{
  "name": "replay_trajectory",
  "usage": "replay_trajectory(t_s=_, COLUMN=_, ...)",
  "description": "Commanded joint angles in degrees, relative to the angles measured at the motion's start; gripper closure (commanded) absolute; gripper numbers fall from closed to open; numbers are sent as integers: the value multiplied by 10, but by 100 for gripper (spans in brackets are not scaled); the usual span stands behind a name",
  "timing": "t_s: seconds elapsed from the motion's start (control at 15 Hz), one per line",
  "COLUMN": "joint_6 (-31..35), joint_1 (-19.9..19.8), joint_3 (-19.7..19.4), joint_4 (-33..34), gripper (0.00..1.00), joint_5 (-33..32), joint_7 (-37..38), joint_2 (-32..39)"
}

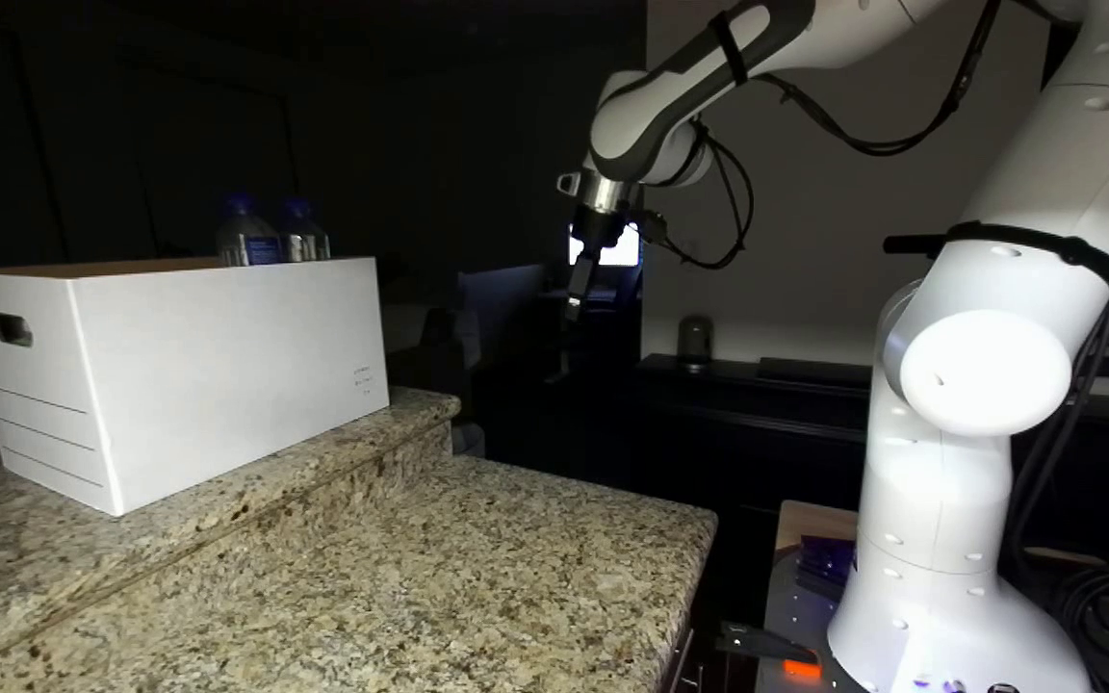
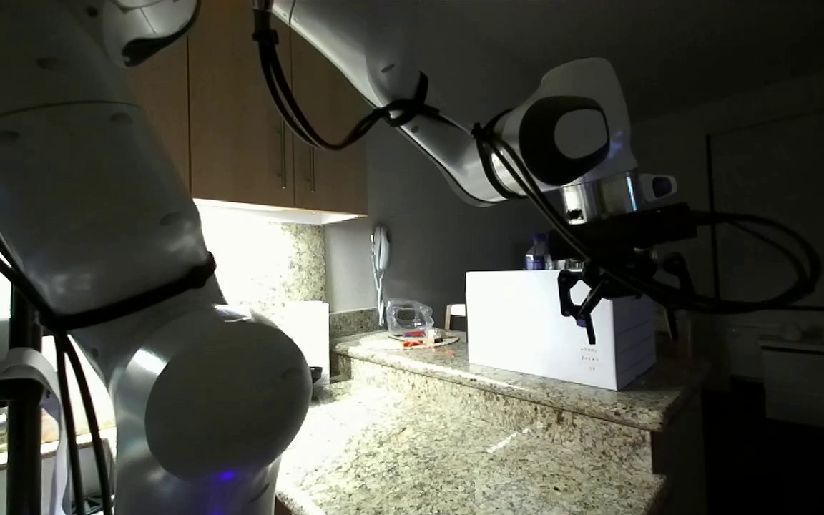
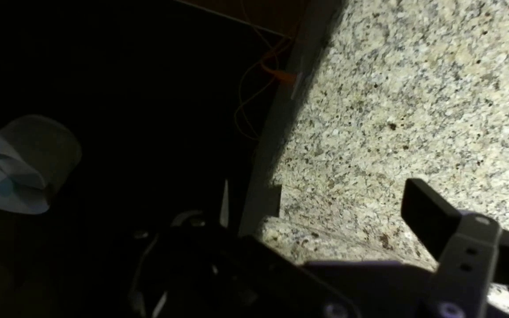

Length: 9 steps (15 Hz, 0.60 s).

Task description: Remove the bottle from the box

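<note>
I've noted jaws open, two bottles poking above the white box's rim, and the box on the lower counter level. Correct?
Wrong level: the white box stands on the raised counter ledge, as both exterior views show. The rest holds: jaws open, two bottles above its rim.

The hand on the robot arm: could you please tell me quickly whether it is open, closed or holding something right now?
Hand: open, holding nothing, its fingers spread apart.
</note>
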Motion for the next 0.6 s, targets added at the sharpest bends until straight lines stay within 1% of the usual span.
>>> replay_trajectory(t_s=0.0, joint_6=-35, joint_1=56, joint_3=1, joint_4=136, gripper=0, joint_5=76, joint_7=-79, joint_2=100)
replay_trajectory(t_s=0.13, joint_6=-88, joint_1=75, joint_3=16, joint_4=212, gripper=0, joint_5=117, joint_7=-111, joint_2=150)
replay_trajectory(t_s=0.27, joint_6=-147, joint_1=75, joint_3=42, joint_4=288, gripper=0, joint_5=147, joint_7=-129, joint_2=199)
replay_trajectory(t_s=0.33, joint_6=-178, joint_1=69, joint_3=61, joint_4=328, gripper=0, joint_5=146, joint_7=-124, joint_2=223)
replay_trajectory(t_s=0.53, joint_6=-270, joint_1=48, joint_3=109, joint_4=444, gripper=0, joint_5=84, joint_7=-81, joint_2=277)
